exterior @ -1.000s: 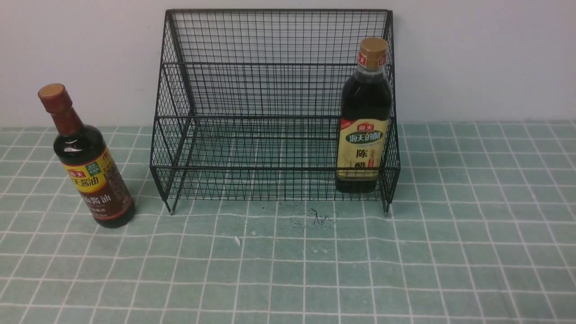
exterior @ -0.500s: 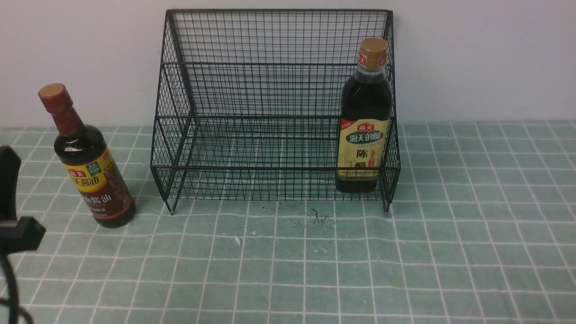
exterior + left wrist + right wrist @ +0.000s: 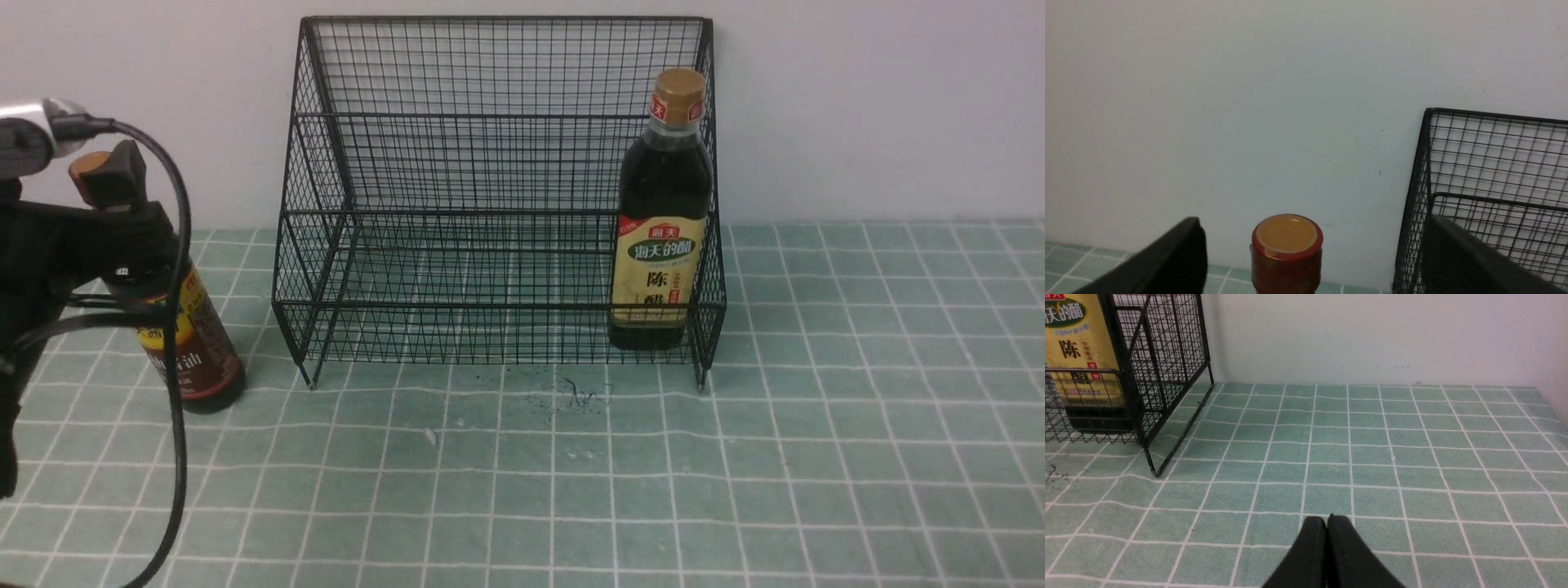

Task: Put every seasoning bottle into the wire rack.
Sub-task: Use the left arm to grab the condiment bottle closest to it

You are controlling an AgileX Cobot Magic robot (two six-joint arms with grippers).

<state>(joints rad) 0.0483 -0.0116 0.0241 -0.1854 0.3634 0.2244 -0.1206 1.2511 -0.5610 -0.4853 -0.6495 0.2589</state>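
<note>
**Left arm reaches the last loose bottle**

Within the past second the left arm swung in from out of view. Its pincer (image 3: 1313,223) now stands spread wide on either side of the red-capped bottle (image 3: 194,347), touching nothing. That bottle stands on the tabletop (image 3: 735,457) just left of the wire rack (image 3: 490,163), so a grasp looks imminent. The gold-capped vinegar bottle (image 3: 661,204) already sits at the rack's right end, labelled 海天的醋 and 陈醋. The arm hides most of the other label. The right pincer (image 3: 1327,523) is pressed together and empty.

The wire rack (image 3: 490,306) is thin black metal, the gold-capped bottle (image 3: 663,180) glossy, the tablecloth (image 3: 816,425) matt.
</note>
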